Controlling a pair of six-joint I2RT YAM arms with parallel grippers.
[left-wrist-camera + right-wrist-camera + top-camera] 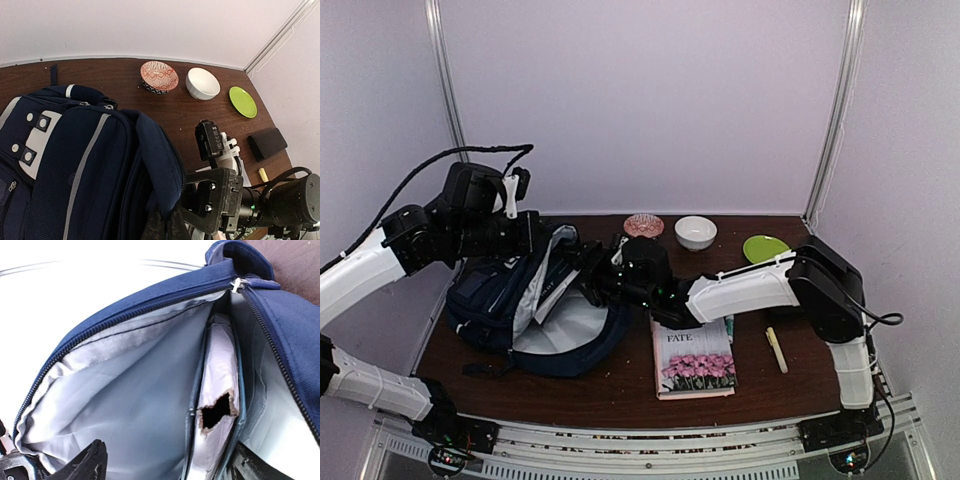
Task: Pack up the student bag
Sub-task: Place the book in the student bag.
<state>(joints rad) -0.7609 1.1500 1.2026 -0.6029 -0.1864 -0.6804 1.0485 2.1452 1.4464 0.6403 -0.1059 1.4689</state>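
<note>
Student bag (495,295): lies on its side at the left of the worktop (620,390), main zip undone, grey lining showing, mouth facing the right arm.
Left gripper (542,240): at the bag's upper rim; in the left wrist view the fabric runs down between its dark fingers, so I judge it closed on the rim and propping the mouth open.
Right gripper (167,460): at the bag's mouth, jaws spread wide, nothing clamped between them.
Inside bag: a flat pale item (220,375) with dark edges stands upright against the back wall, near the right-hand finger; I cannot tell whether they touch.
Outside bag: book (695,355) with flowers on the cover, just right of the bag; yellow stick (775,350) beside it; black case (267,142) near the right edge.
Also on worktop: patterned bowl (643,225), white bowl (695,232), green plate (765,247) along the back.
Done (judged): bag open, one flat item in.
Left (judged): book, stick and case, if meant for the bag; then zipping shut.
</note>
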